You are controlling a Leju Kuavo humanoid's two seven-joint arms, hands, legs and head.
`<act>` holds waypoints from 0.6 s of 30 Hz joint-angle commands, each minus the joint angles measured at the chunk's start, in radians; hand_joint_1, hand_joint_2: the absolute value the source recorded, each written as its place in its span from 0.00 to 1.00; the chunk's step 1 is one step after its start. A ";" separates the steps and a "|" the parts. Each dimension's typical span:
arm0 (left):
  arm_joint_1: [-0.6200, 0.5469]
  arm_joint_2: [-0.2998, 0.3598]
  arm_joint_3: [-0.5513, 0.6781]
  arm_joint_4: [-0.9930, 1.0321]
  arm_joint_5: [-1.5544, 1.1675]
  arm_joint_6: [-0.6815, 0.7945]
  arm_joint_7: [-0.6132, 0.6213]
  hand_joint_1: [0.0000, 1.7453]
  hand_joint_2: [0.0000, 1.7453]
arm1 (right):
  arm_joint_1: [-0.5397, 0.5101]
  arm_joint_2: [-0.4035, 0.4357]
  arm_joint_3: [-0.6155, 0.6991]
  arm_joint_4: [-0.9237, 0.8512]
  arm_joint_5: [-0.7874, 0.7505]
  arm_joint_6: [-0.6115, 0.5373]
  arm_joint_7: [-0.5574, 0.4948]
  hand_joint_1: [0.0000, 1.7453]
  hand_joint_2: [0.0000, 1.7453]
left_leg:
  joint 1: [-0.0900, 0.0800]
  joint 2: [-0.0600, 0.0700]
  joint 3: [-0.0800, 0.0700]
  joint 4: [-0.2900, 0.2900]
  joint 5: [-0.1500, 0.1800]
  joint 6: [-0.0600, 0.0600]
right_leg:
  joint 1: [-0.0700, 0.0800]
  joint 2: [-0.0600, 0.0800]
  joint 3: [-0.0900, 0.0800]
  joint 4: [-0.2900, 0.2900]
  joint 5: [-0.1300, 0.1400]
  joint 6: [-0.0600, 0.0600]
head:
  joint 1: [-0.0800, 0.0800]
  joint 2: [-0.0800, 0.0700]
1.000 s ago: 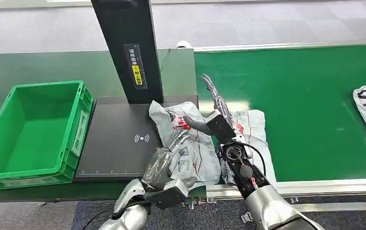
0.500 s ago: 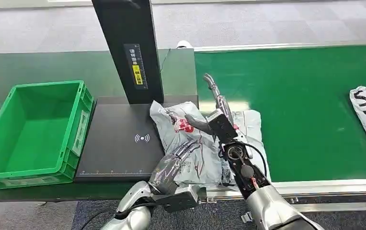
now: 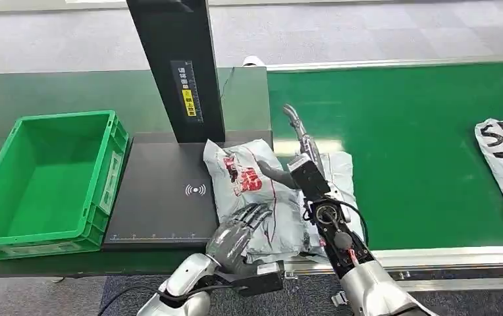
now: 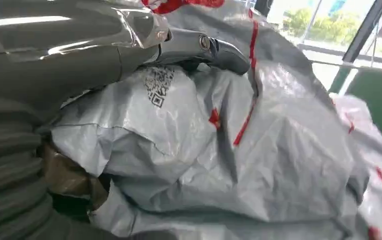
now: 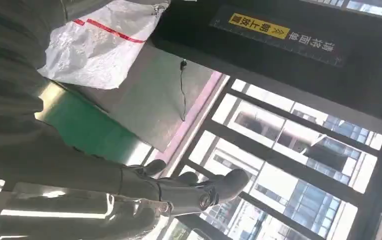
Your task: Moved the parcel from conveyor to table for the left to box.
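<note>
At the counter's near edge, the left hand (image 3: 239, 230) has lowered onto the grey parcel (image 3: 255, 197), fingers spread flat on it, gripping nothing. Right hand (image 3: 295, 141) stays open with fingers extended beside the parcel, which straddles the scanner pad (image 3: 163, 191) and conveyor (image 3: 420, 145); the green box (image 3: 45, 181) is unfilled, so boxing looks next.

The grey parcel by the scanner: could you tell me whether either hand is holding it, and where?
The left hand rests on the grey parcel at its near edge, fingers on top. A closed grip cannot be told. The right hand holds nothing.
</note>
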 commanded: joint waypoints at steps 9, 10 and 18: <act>0.022 0.000 0.064 0.053 -0.077 0.001 0.009 1.00 1.00 | 0.053 -0.035 -0.047 -0.142 0.000 0.037 0.008 0.00 1.00 | 0.000 -0.001 0.002 -0.001 0.000 0.002 | 0.001 -0.001 0.002 -0.002 0.000 -0.003 | 0.000 0.000; 0.022 0.000 0.064 0.053 -0.077 0.001 0.009 1.00 1.00 | 0.053 -0.035 -0.047 -0.142 0.000 0.037 0.008 0.00 1.00 | 0.000 -0.001 0.002 -0.001 0.000 0.002 | 0.001 -0.001 0.002 -0.001 0.000 -0.003 | 0.000 0.000; 0.022 0.000 0.064 0.053 -0.077 0.001 0.009 1.00 1.00 | 0.053 -0.035 -0.047 -0.142 0.000 0.037 0.008 0.00 1.00 | 0.000 -0.001 0.002 -0.001 0.000 0.002 | 0.000 -0.001 0.002 -0.001 0.000 -0.002 | 0.000 0.000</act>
